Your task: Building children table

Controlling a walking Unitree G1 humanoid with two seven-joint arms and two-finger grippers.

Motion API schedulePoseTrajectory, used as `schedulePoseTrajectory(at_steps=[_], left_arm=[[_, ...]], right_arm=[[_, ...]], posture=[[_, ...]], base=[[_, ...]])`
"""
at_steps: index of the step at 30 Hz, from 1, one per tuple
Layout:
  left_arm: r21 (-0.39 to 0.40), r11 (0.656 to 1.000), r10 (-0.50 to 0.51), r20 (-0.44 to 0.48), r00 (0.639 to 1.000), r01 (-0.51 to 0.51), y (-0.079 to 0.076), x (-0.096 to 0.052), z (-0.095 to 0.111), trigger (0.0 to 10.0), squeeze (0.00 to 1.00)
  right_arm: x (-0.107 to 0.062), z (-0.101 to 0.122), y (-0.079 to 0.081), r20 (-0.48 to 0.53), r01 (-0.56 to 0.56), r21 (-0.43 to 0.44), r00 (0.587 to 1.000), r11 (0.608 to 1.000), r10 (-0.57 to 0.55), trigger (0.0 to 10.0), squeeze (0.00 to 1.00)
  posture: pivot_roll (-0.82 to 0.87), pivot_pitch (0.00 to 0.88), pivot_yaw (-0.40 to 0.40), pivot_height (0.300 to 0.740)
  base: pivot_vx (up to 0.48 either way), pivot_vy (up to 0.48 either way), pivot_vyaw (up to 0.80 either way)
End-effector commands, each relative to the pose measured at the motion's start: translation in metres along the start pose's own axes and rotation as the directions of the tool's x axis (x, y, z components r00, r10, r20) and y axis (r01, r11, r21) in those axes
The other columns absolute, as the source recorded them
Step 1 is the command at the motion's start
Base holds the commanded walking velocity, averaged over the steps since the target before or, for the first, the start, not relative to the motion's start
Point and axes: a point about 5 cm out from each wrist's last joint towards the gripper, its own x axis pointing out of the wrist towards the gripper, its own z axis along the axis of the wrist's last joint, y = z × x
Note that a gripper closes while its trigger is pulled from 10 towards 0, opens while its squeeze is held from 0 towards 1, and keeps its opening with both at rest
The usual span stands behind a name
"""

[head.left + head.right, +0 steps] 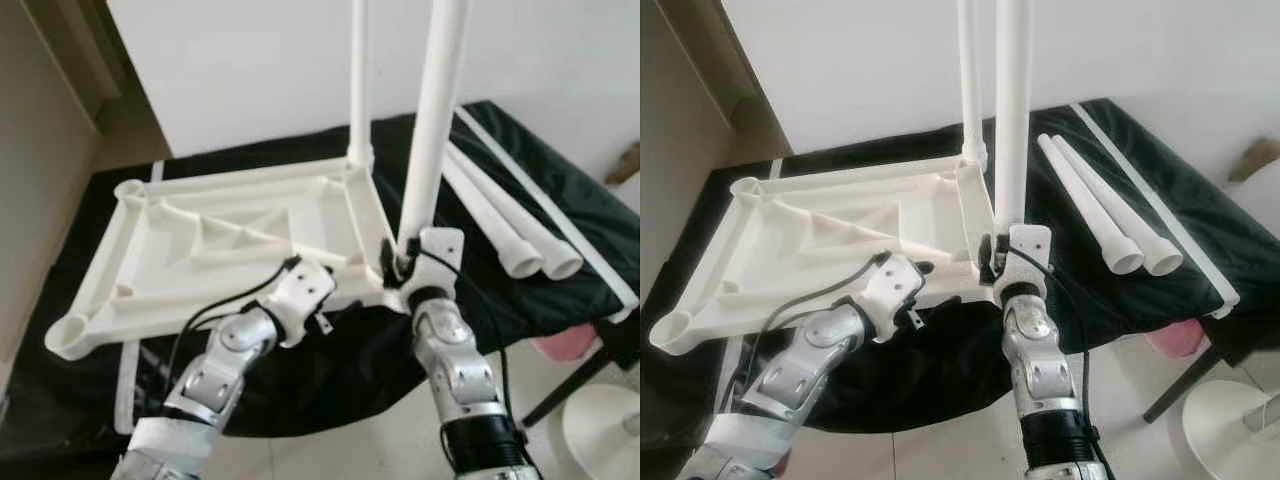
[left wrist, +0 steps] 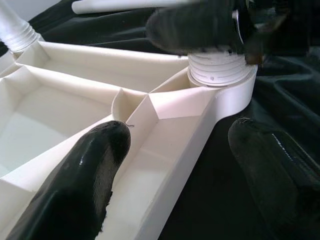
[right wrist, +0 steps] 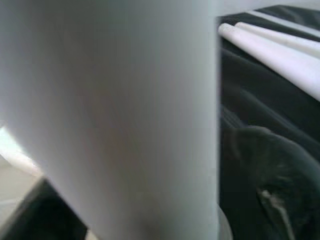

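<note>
- Tabletop (image 1: 210, 240), white plastic, upside down on black-draped bench (image 1: 560, 230); no readable markings.
- Right claw (image 1: 398, 265) clamps upright leg (image 1: 432, 120) at corner socket.
- Left claw (image 2: 170, 170) spread wide astride tabletop rim.
- Two spare legs (image 1: 1110, 215) lying alongside.

A white plastic tabletop (image 1: 230, 250) is shown lying upside down on a black cloth (image 1: 330, 370), its ribbed underside facing up, with round sockets at the corners. Two white tubular legs are seen standing upright in the corner sockets on the robot's right: a far leg (image 1: 359, 70) and a near leg (image 1: 432, 120), whose threaded end (image 2: 217, 67) is seated in its socket. Two loose legs (image 1: 500, 225) are laid side by side on the cloth, just beside the tabletop.
</note>
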Motion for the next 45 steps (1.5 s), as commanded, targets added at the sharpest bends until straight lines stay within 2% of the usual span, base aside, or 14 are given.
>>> schedulePoseTrajectory(at_steps=[1, 6, 7, 8, 15, 26, 29, 32, 33, 35, 36, 37, 41, 45], left_arm=[[-0.01, 1.0, 0.03, -0.015, 0.999, -0.03, 0.005, -0.002, -0.004, 10.0, 0.0], [-0.009, 1.0, 0.027, -0.016, 0.999, -0.027, 0.006, -0.002, -0.005, 10.0, 0.0], [-0.009, 1.0, 0.026, -0.015, 1.0, -0.026, 0.006, -0.002, -0.005, 10.0, 0.0], [-0.004, 1.0, 0.023, -0.014, 1.0, -0.023, 0.006, -0.001, -0.004, 10.0, 0.0], [-0.006, 1.0, 0.001, -0.007, 1.0, -0.001, 0.008, -0.001, -0.002, 10.0, 0.0], [-0.01, 1.0, -0.015, -0.006, 1.0, 0.015, 0.006, -0.002, -0.003, 10.0, 0.0], [-0.01, 0.999, -0.047, 0.006, 0.999, 0.047, 0.001, -0.001, 0.0, 10.0, 0.0], [-0.008, 0.999, -0.047, 0.007, 0.999, 0.047, 0.001, -0.001, 0.001, 10.0, 0.0], [-0.008, 0.999, -0.044, 0.007, 0.999, 0.045, 0.001, -0.002, 0.001, 10.0, 0.0], [-0.008, 0.999, -0.041, 0.007, 0.999, 0.041, 0.001, -0.003, 0.001, 10.0, 0.0], [-0.007, 0.999, -0.04, 0.007, 0.999, 0.04, 0.001, -0.003, 0.001, 10.0, 0.0], [-0.008, 0.999, -0.039, 0.008, 0.999, 0.039, 0.001, -0.003, 0.001, 10.0, 0.0], [-0.011, 0.999, -0.034, 0.012, 0.999, 0.034, 0.001, -0.004, 0.002, 10.0, 0.0], [-0.012, 0.999, -0.032, 0.012, 0.999, 0.032, 0.001, -0.004, 0.003, 10.0, 0.0]], right_arm=[[-0.004, 0.001, 0.0, 0.019, -0.025, 0.015, 1.0, 1.0, 0.025, 10.0, 1.0], [-0.009, 0.009, -0.014, 0.088, -0.1, 0.023, 0.991, 0.995, 0.097, 10.0, 1.0], [-0.01, 0.011, -0.017, 0.105, -0.129, 0.022, 0.986, 0.991, 0.126, 10.0, 0.33], [-0.011, 0.013, -0.02, 0.113, -0.156, 0.016, 0.982, 0.988, 0.153, 10.0, 0.0], [-0.009, 0.02, -0.035, 0.126, -0.319, -0.089, 0.936, 0.943, 0.329, 10.0, 0.0], [-0.006, 0.023, -0.038, 0.12, -0.374, -0.119, 0.914, 0.92, 0.387, 10.0, 0.0], [0.017, 0.021, -0.032, -0.005, -0.581, -0.226, 0.803, 0.782, 0.596, 10.0, 0.0], [0.022, 0.018, -0.029, -0.043, -0.626, -0.235, 0.771, 0.744, 0.635, 9.6, 0.0], [0.023, 0.016, -0.027, -0.065, -0.646, -0.237, 0.755, 0.725, 0.652, 4.5, 0.0], [0.025, 0.012, -0.026, -0.095, -0.671, -0.238, 0.735, 0.702, 0.671, 2.9, 0.0], [0.025, 0.011, -0.026, -0.1, -0.677, -0.24, 0.73, 0.696, 0.676, 2.9, 0.0], [0.025, 0.01, -0.026, -0.107, -0.685, -0.236, 0.724, 0.689, 0.682, 0.0, 0.0], [0.025, 0.001, -0.031, -0.151, -0.721, -0.231, 0.69, 0.653, 0.708, 0.0, 0.0], [0.023, -0.003, -0.039, -0.168, -0.717, -0.232, 0.695, 0.657, 0.699, 0.0, 0.0]], posture=[[-0.02, 0.0, 0.104, 0.74], [-0.03, 0.0, 0.108, 0.74], [-0.03, 0.0, 0.108, 0.74], [-0.03, 0.0, 0.109, 0.74], [-0.03, 0.0, 0.115, 0.74], [-0.04, 0.0, 0.118, 0.74], [-0.02, 0.0, 0.112, 0.74], [-0.02, 0.0, 0.108, 0.74], [-0.01, 0.0, 0.105, 0.74], [-0.01, 0.0, 0.101, 0.74], [-0.01, 0.0, 0.101, 0.74], [-0.01, 0.0, 0.096, 0.74], [0.0, 0.0, 0.094, 0.74], [0.0, 0.0, 0.092, 0.74]], base=[[0.0, 0.0, 0.0], [0.0, 0.0, 0.0], [0.0, 0.0, 0.0], [0.0, 0.0, 0.0], [0.0, 0.0, 0.0], [0.0, 0.0, 0.0], [0.0, 0.0, 0.0], [0.0, 0.0, 0.0], [0.0, 0.0, 0.0], [0.0, 0.0, 0.0], [0.0, 0.0, 0.0], [0.0, 0.0, 0.0], [0.0, 0.0, 0.0], [0.0, 0.0, 0.0]])
